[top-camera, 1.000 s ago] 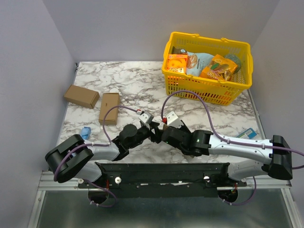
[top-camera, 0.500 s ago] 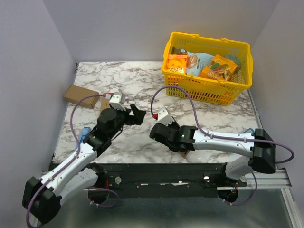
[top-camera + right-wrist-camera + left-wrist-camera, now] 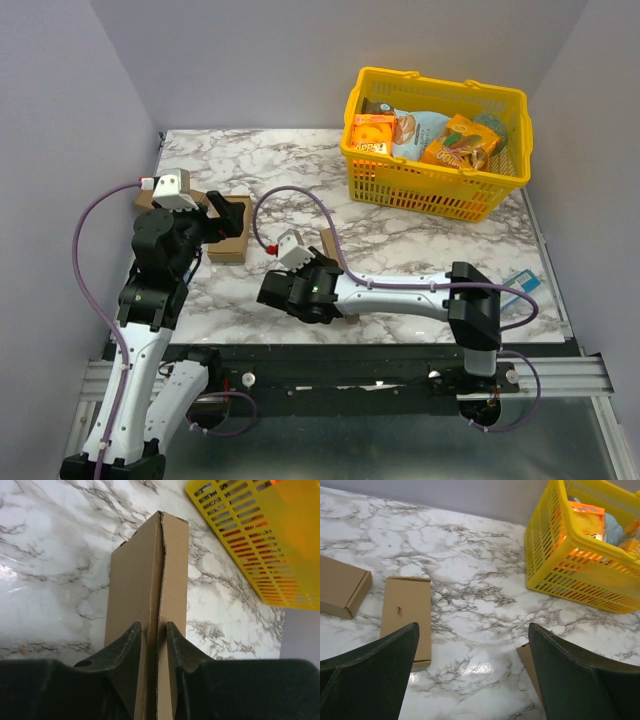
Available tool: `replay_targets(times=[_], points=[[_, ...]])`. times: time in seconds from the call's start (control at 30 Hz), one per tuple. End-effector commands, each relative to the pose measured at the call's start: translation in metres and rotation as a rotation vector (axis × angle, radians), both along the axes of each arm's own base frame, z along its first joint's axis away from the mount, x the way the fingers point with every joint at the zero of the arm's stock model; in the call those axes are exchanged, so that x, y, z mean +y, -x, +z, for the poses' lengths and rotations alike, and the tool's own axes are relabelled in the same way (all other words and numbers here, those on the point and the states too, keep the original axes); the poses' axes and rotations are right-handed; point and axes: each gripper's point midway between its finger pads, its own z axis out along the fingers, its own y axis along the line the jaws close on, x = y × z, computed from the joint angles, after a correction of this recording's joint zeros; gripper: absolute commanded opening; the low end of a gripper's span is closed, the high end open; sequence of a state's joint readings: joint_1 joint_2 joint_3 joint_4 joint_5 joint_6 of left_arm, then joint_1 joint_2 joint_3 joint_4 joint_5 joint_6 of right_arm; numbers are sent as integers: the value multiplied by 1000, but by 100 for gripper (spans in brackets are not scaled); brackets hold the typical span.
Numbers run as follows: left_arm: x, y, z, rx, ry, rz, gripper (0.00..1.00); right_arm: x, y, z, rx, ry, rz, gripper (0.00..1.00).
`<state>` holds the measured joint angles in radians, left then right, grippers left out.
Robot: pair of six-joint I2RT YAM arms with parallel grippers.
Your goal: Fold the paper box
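Observation:
The paper box (image 3: 145,575) is plain brown cardboard, long and narrow, with a seam along its top. My right gripper (image 3: 152,630) is shut on it, one finger on each side of the seam. From above, the box's far end (image 3: 330,243) shows past my right gripper (image 3: 312,280) and a bit of its near end below the arm; the arm hides the rest. My left gripper (image 3: 472,625) hangs wide open and holds nothing, above the marble. A corner of the paper box (image 3: 527,662) shows by its right finger. In the top view my left gripper (image 3: 228,218) is over the left of the table.
Two small closed cardboard boxes (image 3: 407,615) (image 3: 340,592) lie at the left, partly under my left gripper (image 3: 228,248). A yellow basket (image 3: 435,195) of snack packs stands back right. A blue-and-white packet (image 3: 520,285) lies near the right edge.
My left arm has swung from the centre to the far left and risen, its jaws opening wide. My right gripper has slid left across the front with the paper box, its jaws narrowing.

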<state>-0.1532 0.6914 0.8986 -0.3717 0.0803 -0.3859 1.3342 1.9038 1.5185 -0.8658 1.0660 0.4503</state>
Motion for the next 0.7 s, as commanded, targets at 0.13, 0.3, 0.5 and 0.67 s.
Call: replay_targets(times=[0.13,0.3,0.5,0.67], points=[[24,10,12,14,-128,62,99,58,-4,-13,5,8,105,36],[26,11,17,1,-142,73,99,98,-3,-17,56,-60,201,39],[23,5,15,5,-144,58,99,152,7,24,105,-294,355,60],[18,-4,8,19,-125,31,99,137,-1,23,181,-458,333,82]])
